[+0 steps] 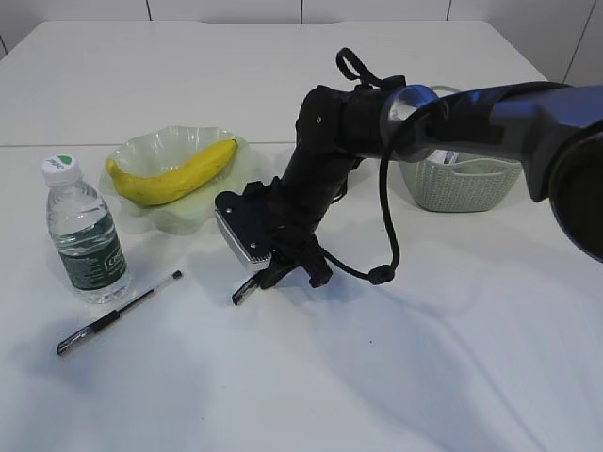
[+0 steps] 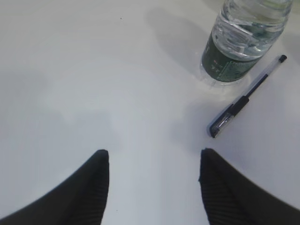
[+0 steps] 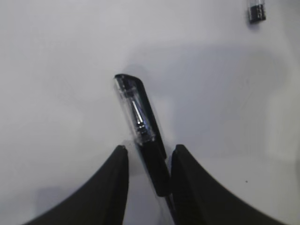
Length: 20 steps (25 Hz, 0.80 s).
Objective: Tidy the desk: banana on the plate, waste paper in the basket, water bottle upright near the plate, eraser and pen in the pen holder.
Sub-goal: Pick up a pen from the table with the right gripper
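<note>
My right jaws are part open around a clear pen (image 3: 140, 117), not yet gripping it. In the right wrist view the pads stand apart around its dark grip section, and the transparent end with the clip sticks out ahead of them. From the exterior view that end (image 1: 245, 290) pokes out low and left of the jaws, on the worktop (image 1: 396, 377).

My left jaws stand apart with nothing between them, over bare worktop.

The clear pen is light, stiff and smooth. I have no hold on the ribbed grip yet, and a thin round barrel can swivel between the pads during the carry. It lies slanted between the jaws, so I would tip it upright before dropping it into a holder. I see no pen holder or eraser in any view.

Further left lies a second pen (image 1: 118, 314), flat on the worktop just beside the water bottle (image 1: 85, 235), which stands upright with its cap on, near the plate (image 1: 127, 151). The banana (image 1: 174, 174) rests on that plate. At far right, half hidden behind the arm, sits the basket (image 1: 462, 188); its contents are too obscured to name.
</note>
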{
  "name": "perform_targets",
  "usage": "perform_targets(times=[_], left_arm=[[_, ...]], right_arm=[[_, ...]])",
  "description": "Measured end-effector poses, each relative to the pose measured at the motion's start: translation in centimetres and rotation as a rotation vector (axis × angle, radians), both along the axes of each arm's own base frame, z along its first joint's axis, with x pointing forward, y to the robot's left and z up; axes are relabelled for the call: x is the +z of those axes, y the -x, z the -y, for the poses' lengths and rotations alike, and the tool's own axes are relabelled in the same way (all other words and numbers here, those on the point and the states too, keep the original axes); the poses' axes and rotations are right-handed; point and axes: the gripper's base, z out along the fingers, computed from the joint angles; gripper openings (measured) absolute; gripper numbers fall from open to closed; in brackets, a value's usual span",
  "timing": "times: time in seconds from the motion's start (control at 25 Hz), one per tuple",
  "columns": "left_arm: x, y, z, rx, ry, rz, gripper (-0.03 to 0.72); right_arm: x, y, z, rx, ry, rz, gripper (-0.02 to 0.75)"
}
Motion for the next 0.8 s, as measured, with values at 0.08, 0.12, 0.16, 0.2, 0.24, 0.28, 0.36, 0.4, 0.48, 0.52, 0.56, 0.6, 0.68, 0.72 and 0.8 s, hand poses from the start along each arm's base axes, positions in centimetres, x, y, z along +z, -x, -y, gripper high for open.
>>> perform_targets(times=[0.08, 0.12, 0.16, 0.2, 0.24, 0.28, 0.36, 0.4, 0.48, 0.52, 0.56, 0.6, 0.68, 0.72, 0.8], left_arm=[[0.0, 0.0, 0.0, 0.0, 0.0, 0.0, 0.434], [0.0, 0.0, 0.0, 0.0, 0.0, 0.0, 0.434], [0.0, 0.0, 0.0, 0.0, 0.0, 0.0, 0.434], [0.0, 0.0, 0.0, 0.0, 0.0, 0.0, 0.434], [0.0, 0.0, 0.0, 0.0, 0.0, 0.0, 0.434], [0.0, 0.0, 0.0, 0.0, 0.0, 0.0, 0.434], [0.0, 0.0, 0.0, 0.0, 0.0, 0.0, 0.434], [0.0, 0.0, 0.0, 0.0, 0.0, 0.0, 0.434], [0.0, 0.0, 0.0, 0.0, 0.0, 0.0, 0.434], [0.0, 0.0, 0.0, 0.0, 0.0, 0.0, 0.434], [0.0, 0.0, 0.0, 0.0, 0.0, 0.0, 0.434], [0.0, 0.0, 0.0, 0.0, 0.0, 0.0, 0.434], [0.0, 0.0, 0.0, 0.0, 0.0, 0.0, 0.434], [0.0, 0.0, 0.0, 0.0, 0.0, 0.0, 0.434], [0.0, 0.0, 0.0, 0.0, 0.0, 0.0, 0.434]], right_arm=[[-0.06, -0.03, -0.02, -0.003, 0.0, -0.001, 0.241], [-0.06, -0.03, -0.02, -0.006, 0.0, -0.003, 0.241], [-0.07, -0.04, 0.0, -0.007, 0.001, -0.003, 0.241], [-0.03, -0.07, -0.01, -0.014, 0.001, -0.004, 0.241], [-0.04, -0.07, 0.02, -0.021, 0.004, -0.005, 0.241], [0.01, -0.13, 0.05, -0.03, 0.007, -0.005, 0.241], [-0.04, -0.13, 0.06, -0.048, 0.01, -0.011, 0.241], [-0.04, -0.13, 0.06, -0.054, 0.01, -0.014, 0.241], [-0.07, -0.15, 0.05, -0.06, 0.009, -0.016, 0.241], [-0.07, -0.16, 0.06, -0.064, 0.01, -0.017, 0.241], [-0.07, -0.16, 0.06, -0.069, 0.01, -0.019, 0.241], [-0.07, -0.16, 0.06, -0.07, 0.01, -0.02, 0.241], [-0.07, -0.16, 0.06, -0.078, 0.009, -0.023, 0.241], [-0.07, -0.16, 0.06, -0.082, 0.009, -0.025, 0.241], [-0.08, -0.16, 0.07, -0.085, 0.011, -0.025, 0.238]])
